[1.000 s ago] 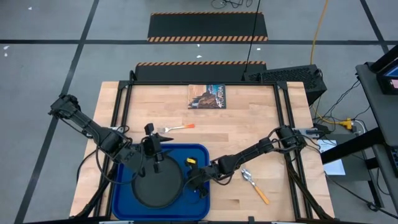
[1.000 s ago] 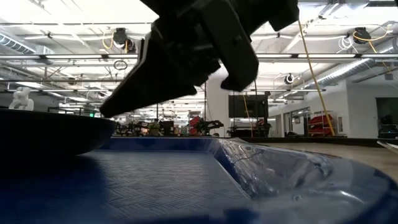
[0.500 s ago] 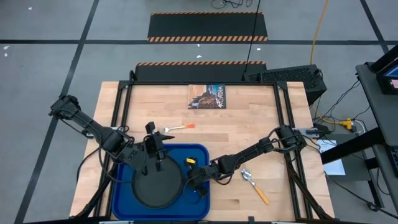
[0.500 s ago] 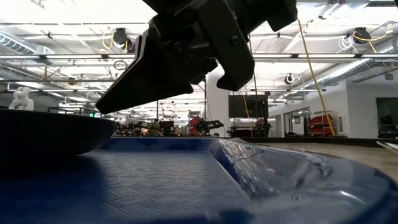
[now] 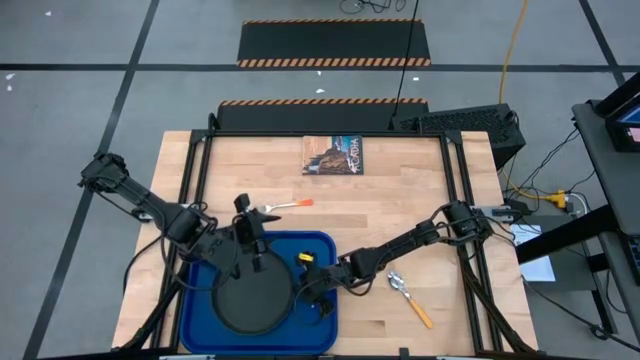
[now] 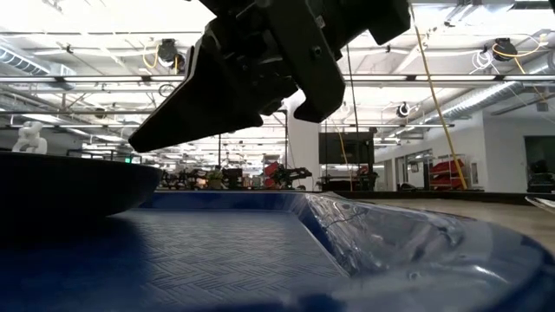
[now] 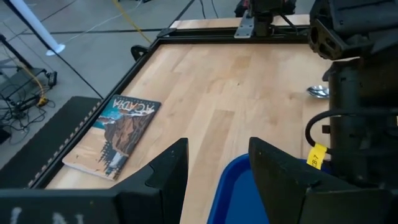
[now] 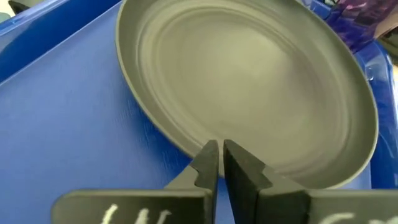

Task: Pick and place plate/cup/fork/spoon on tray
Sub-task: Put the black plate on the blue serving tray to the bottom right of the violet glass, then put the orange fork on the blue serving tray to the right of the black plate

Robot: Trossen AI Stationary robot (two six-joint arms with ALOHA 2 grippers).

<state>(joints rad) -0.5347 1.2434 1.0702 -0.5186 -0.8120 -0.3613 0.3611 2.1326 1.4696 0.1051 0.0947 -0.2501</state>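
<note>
The blue tray [image 5: 195, 335] lies at the table's near left. The black plate [image 5: 250, 305] rests flat on it. The purple cup [image 8: 367, 18] stands past the plate's far rim; in the high view my left gripper mostly covers it. My left gripper [image 7: 217, 152] is open and empty over the tray's far part [image 5: 255, 250]. My right gripper [image 8: 221, 146] is shut, its tips just over the plate's right rim [image 5: 305, 292]. The fork [image 5: 285, 206] lies on the wood beyond the tray. The spoon [image 5: 410, 298] lies on the wood to the tray's right. My right gripper's shut fingertips [image 6: 134, 146] stand at the plate's right rim [image 8: 186, 146], coming from the table's right and slanting down. The low view shows a thin gap above the rim, so I cannot tell whether they touch it.
A book [image 5: 333, 155] lies at the table's far middle. The black frame rails [image 5: 200, 180] run along the table's left and right sides. Bare wood shows between the tray, the fork and the book.
My right gripper's fingertips have risen a little from the plate's rim and gone slightly toward the table's left. My left arm has shifted a little toward the table's far side over the tray. The plate has stayed where it was.
</note>
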